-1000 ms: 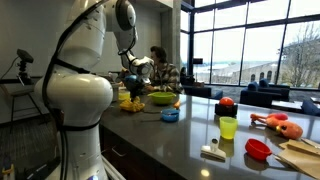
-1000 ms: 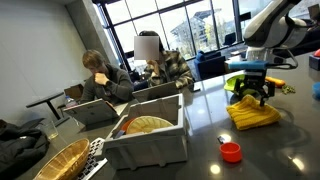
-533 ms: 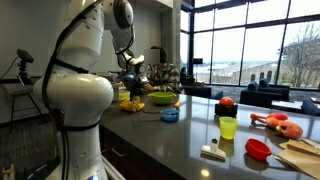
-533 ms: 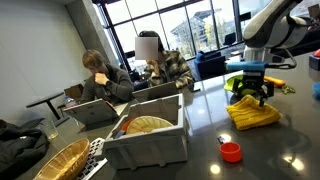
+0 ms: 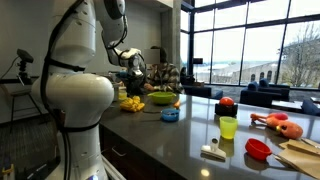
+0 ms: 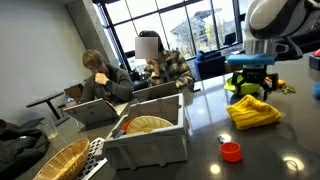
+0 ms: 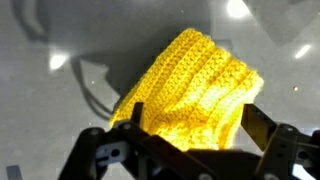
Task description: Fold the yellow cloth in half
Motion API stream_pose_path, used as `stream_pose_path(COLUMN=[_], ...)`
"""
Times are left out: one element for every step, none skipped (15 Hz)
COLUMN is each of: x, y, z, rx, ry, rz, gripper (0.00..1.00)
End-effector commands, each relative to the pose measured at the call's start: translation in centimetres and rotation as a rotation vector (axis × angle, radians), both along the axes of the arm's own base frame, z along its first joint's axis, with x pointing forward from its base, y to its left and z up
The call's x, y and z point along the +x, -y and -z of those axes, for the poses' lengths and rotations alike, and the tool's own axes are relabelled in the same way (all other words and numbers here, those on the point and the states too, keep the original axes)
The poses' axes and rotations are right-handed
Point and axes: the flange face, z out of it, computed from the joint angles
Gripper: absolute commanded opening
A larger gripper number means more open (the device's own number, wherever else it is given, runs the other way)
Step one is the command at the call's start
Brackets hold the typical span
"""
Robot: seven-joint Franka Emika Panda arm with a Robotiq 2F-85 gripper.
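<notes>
The yellow cloth [image 6: 252, 112] lies rumpled on the dark counter, its knitted ribs doubled into a thick layer. It fills the middle of the wrist view [image 7: 190, 85] and shows as a small yellow patch [image 5: 131, 102] behind the arm. My gripper [image 6: 250, 86] hangs open and empty a little above the cloth. In the wrist view both fingers of the gripper [image 7: 180, 135] stand apart on either side of the cloth's near edge, not touching it.
A lime-green bowl [image 5: 160, 98], a blue bowl [image 5: 170, 115], a yellow-green cup [image 5: 228, 127], a red bowl [image 5: 258, 149] and an orange toy [image 5: 277, 123] sit further along the counter. A white bin [image 6: 150, 138] and a small red cap [image 6: 231, 152] stand nearby.
My gripper has risen up and sideways from the cloth. The cloth stays on the counter.
</notes>
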Motion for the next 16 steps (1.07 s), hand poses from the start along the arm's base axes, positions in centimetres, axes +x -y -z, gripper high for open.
stream_pose_path(x=[-3.9,-4.7,-5.7,-6.6,-7.5,-8.2,-8.9,-9.5,-9.9,-10.2,-10.4,-10.4,-10.2,-9.9,-9.4,-8.9], y=[1.1,1.0,0.8,0.5,0.2,0.0,0.1,0.6,1.2,2.4,3.5,4.5,6.0,7.4,9.2,10.8], z=[-3.4,-4.0,-4.5,-5.0,-5.4,-5.8,-6.0,-6.5,-6.8,-7.2,-7.9,-8.5,-9.4,-10.4,-11.5,-12.5], rx=[-0.048,-0.057,-0.061,-0.052,-0.036,-0.029,-0.032,-0.046,-0.066,-0.116,-0.131,-0.139,-0.126,-0.121,-0.117,-0.119], ry=[0.093,0.108,0.128,0.147,0.167,0.182,0.187,0.191,0.195,0.193,0.203,0.216,0.242,0.265,0.292,0.311], rz=[-0.07,-0.103,-0.15,-0.207,-0.268,-0.322,-0.384,-0.434,-0.452,-0.442,-0.453,-0.453,-0.442,-0.428,-0.416,-0.417], gripper=[1.0,1.0,1.0,1.0,1.0,1.0,1.0,1.0,1.0,1.0,1.0,1.0,1.0,1.0,1.0,1.0])
